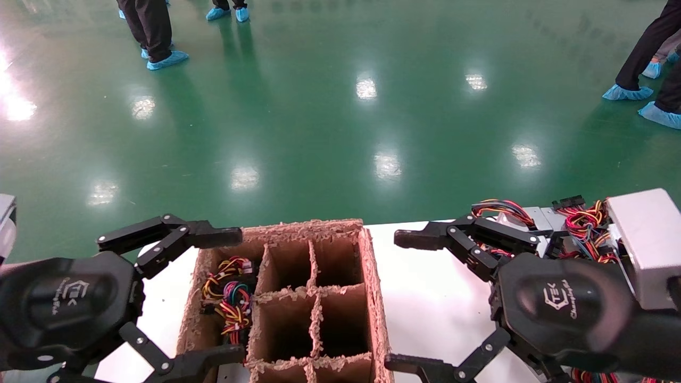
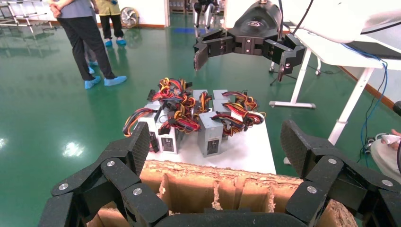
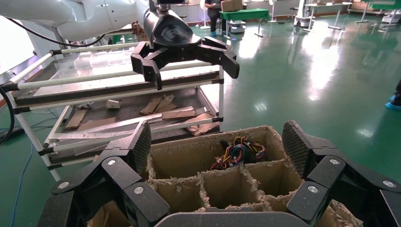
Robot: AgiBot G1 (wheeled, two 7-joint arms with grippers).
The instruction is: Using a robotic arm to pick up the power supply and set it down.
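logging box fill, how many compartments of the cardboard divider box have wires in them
1: the far-left compartment of the cardboard divider box holds a wire bundle. The other visible cells look empty; the nearest row is cut off.

Cardboard divider box (image 1: 340,276) sits on the white table (image 1: 431,298), centre. One power supply (image 1: 231,298) lies in the box's far-left compartment, wires up. Cluster of power supplies (image 2: 189,124) stands on the table to the box's right. Left gripper (image 1: 207,298) hangs over the box's left edge; right gripper (image 1: 407,300) hangs between box and cluster.
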